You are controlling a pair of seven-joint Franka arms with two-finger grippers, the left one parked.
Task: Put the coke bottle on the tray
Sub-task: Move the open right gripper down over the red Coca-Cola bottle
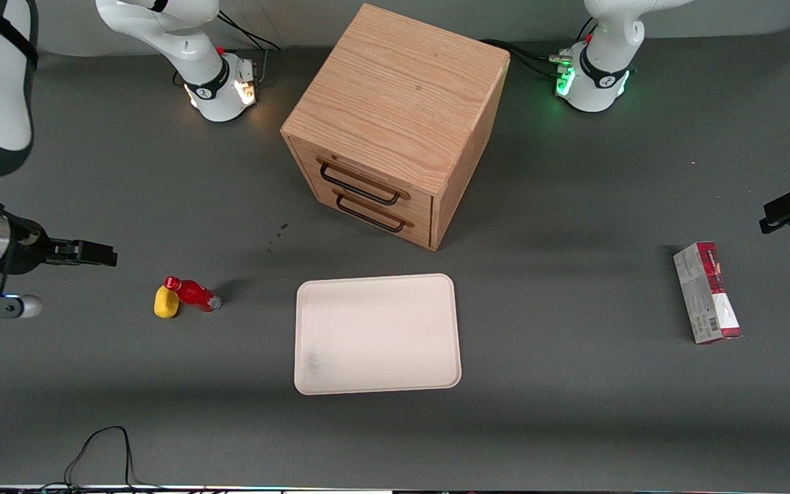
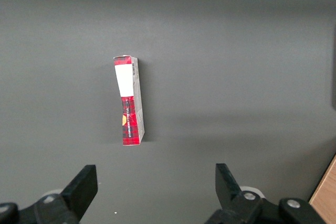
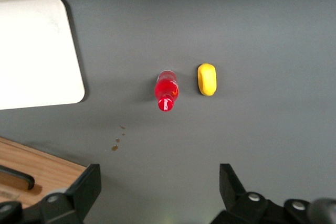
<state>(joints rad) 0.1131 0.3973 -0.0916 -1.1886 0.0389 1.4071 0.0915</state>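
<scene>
The coke bottle [image 1: 193, 293] is a small red bottle with a red cap, standing on the dark table close beside a yellow oval lump [image 1: 166, 302] without touching it. The wrist view looks down on the coke bottle [image 3: 166, 90] and the lump [image 3: 207, 79]. The cream tray [image 1: 376, 334] lies flat, a little way from the bottle toward the table's middle, and two rounded corners of the tray [image 3: 37, 51] show in the wrist view. My right gripper [image 1: 103, 257] hangs above the table toward the working arm's end, apart from the bottle. This gripper [image 3: 159, 174] is open with nothing between its fingers.
A wooden drawer cabinet [image 1: 395, 116] with two black handles stands farther from the front camera than the tray; its edge [image 3: 31, 174] shows in the wrist view. A red-and-grey box [image 1: 707, 291] lies toward the parked arm's end. A black cable [image 1: 103, 446] loops at the table's near edge.
</scene>
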